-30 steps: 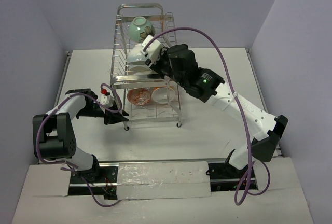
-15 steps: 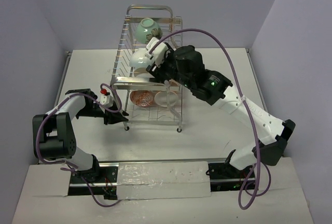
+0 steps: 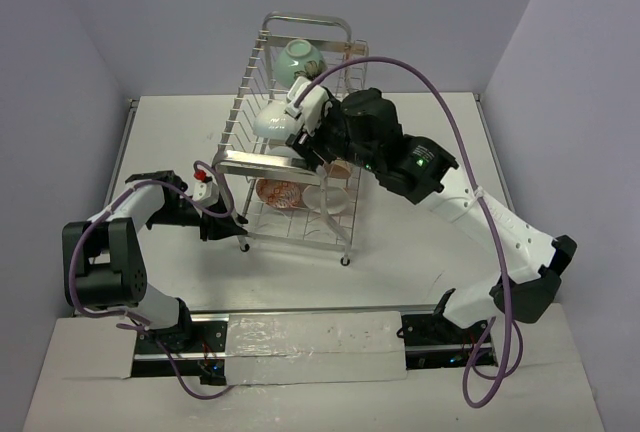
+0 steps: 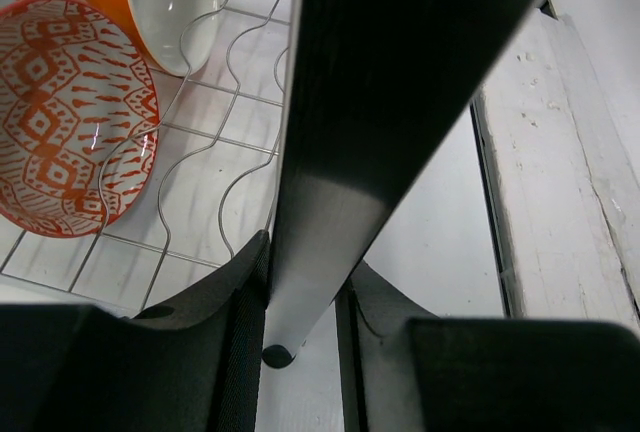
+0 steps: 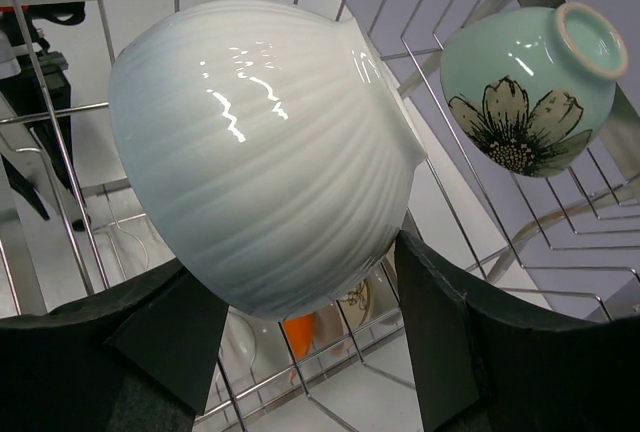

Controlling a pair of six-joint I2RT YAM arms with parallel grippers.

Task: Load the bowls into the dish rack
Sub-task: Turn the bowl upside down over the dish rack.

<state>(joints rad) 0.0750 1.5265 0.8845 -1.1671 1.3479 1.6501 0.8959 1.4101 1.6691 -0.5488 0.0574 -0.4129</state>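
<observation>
Holding a leg of the dish rack [image 3: 252,160], the left gripper [image 4: 300,297] is pinched tight.
The right gripper [image 5: 300,272] has its fingers wide around a white bowl [image 5: 260,142] on the top shelf, upper middle of the frame; squeezing or not, unclear.

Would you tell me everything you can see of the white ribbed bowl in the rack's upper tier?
The white ribbed bowl is glossy, ceramic-looking, with fine ribs. It lies tipped on its side among the upper-tier wires of the dish rack, outside facing the right wrist camera. The fingers of the right gripper flank it on both sides; whether they grip it is unclear. A mint flowered bowl sits apart.
</observation>
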